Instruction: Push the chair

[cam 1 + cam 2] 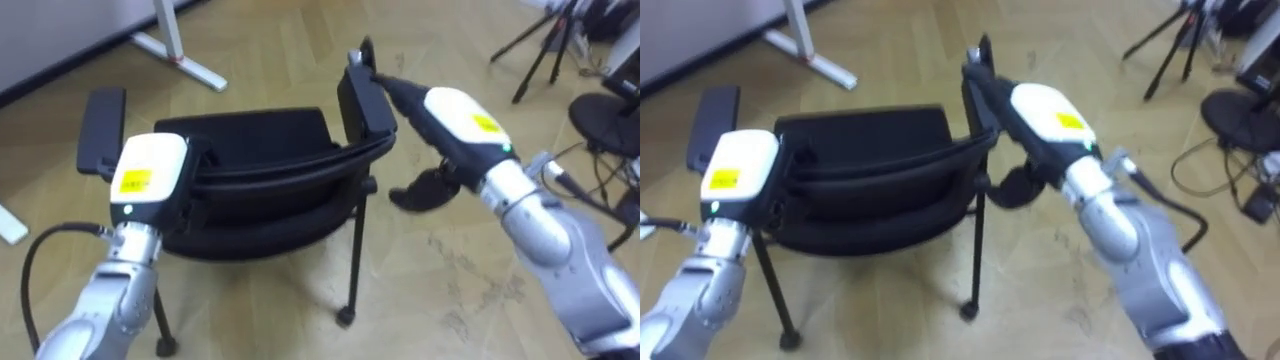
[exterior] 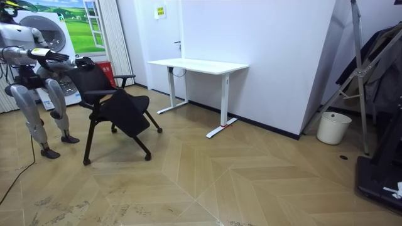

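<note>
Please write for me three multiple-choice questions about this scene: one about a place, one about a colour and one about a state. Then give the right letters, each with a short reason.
1. Where does the robot stand?
A. behind the chair
B. on its seat
C. far from it, by the wall

2. What colour is the desk?
A. black
B. white
C. red

3. How is the chair?
A. upright on its legs
B. lying on its side
C. upside down

Answers:
1 A: the left hand and the right hand come to the chair from the backrest side.
2 B: the top and legs of the desk are white.
3 A: the chair's legs stand on the floor.
</note>
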You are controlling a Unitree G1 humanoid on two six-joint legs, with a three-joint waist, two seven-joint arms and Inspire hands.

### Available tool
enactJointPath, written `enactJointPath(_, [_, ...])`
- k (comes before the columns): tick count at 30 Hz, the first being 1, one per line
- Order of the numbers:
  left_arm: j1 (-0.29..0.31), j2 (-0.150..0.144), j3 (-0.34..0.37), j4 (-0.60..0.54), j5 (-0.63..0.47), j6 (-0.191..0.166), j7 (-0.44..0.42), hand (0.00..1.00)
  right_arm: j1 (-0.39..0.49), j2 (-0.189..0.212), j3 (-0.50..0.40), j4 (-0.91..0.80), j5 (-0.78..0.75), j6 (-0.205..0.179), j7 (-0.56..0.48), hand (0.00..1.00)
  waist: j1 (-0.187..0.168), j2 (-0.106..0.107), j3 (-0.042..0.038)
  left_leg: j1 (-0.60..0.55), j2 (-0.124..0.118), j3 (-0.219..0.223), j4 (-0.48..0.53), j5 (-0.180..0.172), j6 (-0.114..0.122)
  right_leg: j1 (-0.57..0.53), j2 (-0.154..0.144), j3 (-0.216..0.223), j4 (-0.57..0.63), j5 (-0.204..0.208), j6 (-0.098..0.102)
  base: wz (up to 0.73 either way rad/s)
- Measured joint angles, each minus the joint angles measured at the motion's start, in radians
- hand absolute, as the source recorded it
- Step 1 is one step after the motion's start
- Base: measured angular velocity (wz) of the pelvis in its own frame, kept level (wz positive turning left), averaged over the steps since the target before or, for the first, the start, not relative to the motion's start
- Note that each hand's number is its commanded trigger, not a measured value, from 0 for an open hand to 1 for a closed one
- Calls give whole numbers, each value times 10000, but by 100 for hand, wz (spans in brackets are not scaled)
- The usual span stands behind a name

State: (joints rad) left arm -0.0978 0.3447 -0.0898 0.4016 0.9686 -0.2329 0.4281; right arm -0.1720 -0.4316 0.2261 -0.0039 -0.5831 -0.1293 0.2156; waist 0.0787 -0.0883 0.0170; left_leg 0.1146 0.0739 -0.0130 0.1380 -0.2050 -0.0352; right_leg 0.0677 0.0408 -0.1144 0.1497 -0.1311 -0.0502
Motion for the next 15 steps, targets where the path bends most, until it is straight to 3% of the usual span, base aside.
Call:
enactJointPath(7, [-119,-24,-106,127,-12,150,-80,100,0,-33,243,1,6,5,286,0,15,-4,-3,9,-182,70,2,3,10,-2,-71,78,-4,-38,57,-1])
enactJointPath(15, [-122,-19,-126,155,-9,174,-68,100,-69,-19,374,0,-235,21,285,0,70,1,-5,-6,-172,77,65,4,11,17,-60,53,5,-43,59,0])
